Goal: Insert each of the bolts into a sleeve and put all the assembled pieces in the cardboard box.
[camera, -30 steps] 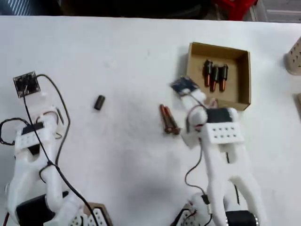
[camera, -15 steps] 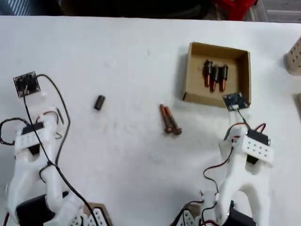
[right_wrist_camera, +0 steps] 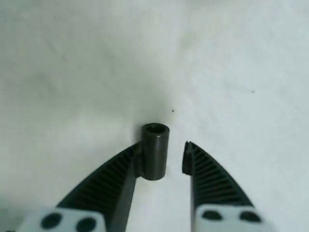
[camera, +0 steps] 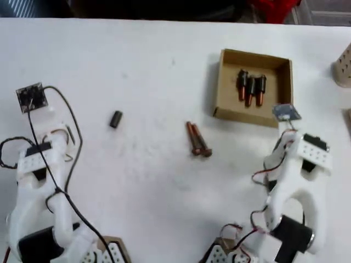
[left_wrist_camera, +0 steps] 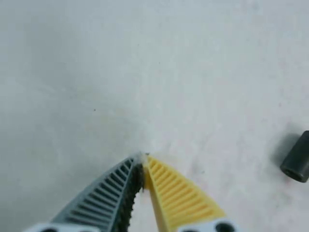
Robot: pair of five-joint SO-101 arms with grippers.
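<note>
A black sleeve (right_wrist_camera: 155, 151) sat between the fingers of the right gripper (right_wrist_camera: 163, 148), its open bore turned away from the wrist. One side touched the inner face of one black finger (right_wrist_camera: 116, 181). A strip of white table (right_wrist_camera: 217, 72) showed between the sleeve and the other finger (right_wrist_camera: 207, 179), so the jaws stood apart and were not clamped on it. Whether the sleeve rested on the table or leaned on that finger could not be told.

In the high view the right arm (camera: 299, 159) stood just beside the near corner of the cardboard box (camera: 247, 118). Inside the box, beyond that arm, three assembled pieces (camera: 250, 87) lay side by side, with their black ends farthest from the arm and their copper shanks pointing back toward it. Two bare copper bolts (camera: 196, 139) lay touching each other on the table between the two arms, nearer the right one.

A second sleeve (camera: 115, 119) lay on its side between the bolts and the left arm (camera: 38, 164). Seen from the left wrist, it (left_wrist_camera: 297, 157) lay off to the yellow finger's side, well apart from the tips. The left gripper (left_wrist_camera: 143, 159) had its grey finger (left_wrist_camera: 106, 193) and yellow finger (left_wrist_camera: 181, 198) pressed together at the tips, with nothing between them.
</note>
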